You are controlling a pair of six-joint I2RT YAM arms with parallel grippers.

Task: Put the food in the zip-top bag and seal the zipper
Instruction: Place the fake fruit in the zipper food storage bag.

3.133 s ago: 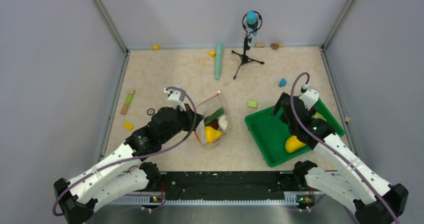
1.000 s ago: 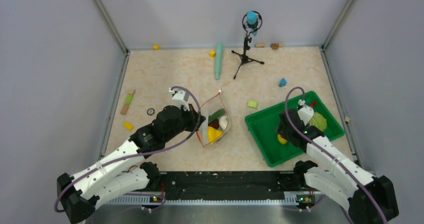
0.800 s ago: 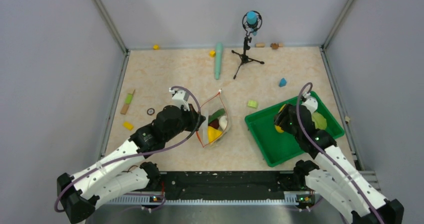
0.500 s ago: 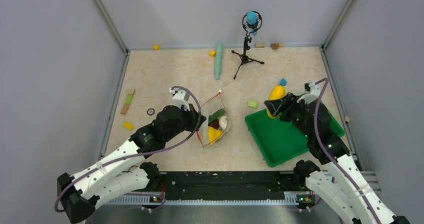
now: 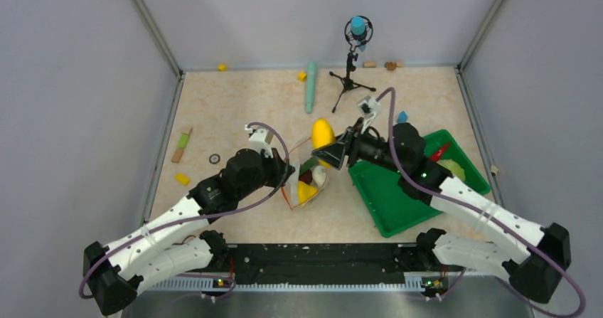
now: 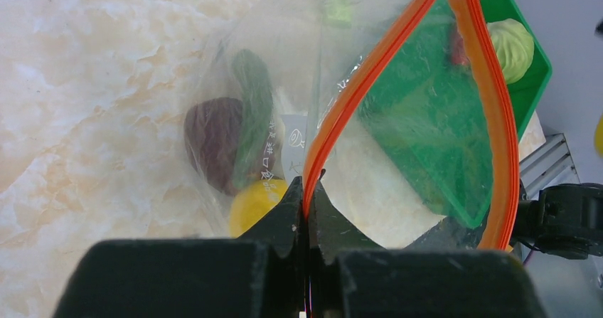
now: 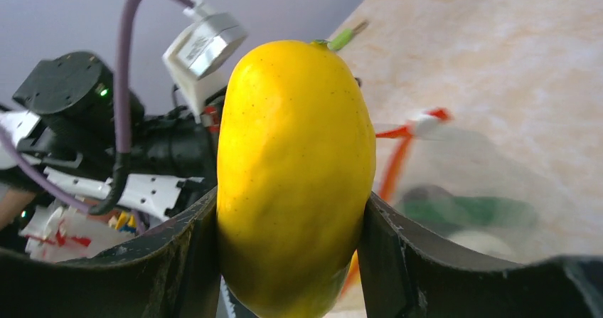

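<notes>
My left gripper [image 6: 308, 190], shut on the zipper [image 6: 340, 112], props the zip-top bag [image 5: 307, 179] open. My right gripper [image 5: 331, 152], clamped round the yellow fruit [image 5: 322, 134], hovers by the mouth: I should centre over the opening, lower, then release. Behind it, the green tray [image 5: 387, 193] holds the leafy ball [image 5: 450, 168] and chili [image 5: 439, 151]. The zipper rim beneath may snag.

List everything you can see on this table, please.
bag: one, clear, table's middle
strip: one, orange, along bag's mouth
toy food: several, mixed colours, inside bag
fruit: one, yellow, held above bag
tray: one, green, right of bag
leafy ball: one, pale green, in tray
chili: one, red, in tray
stick: one, teal, far side
tripod: one, black, far side
blocks: several, yellow and blue, scattered near edges
left hand: one, black, shut on strip
right hand: one, black, gripping fruit
</notes>
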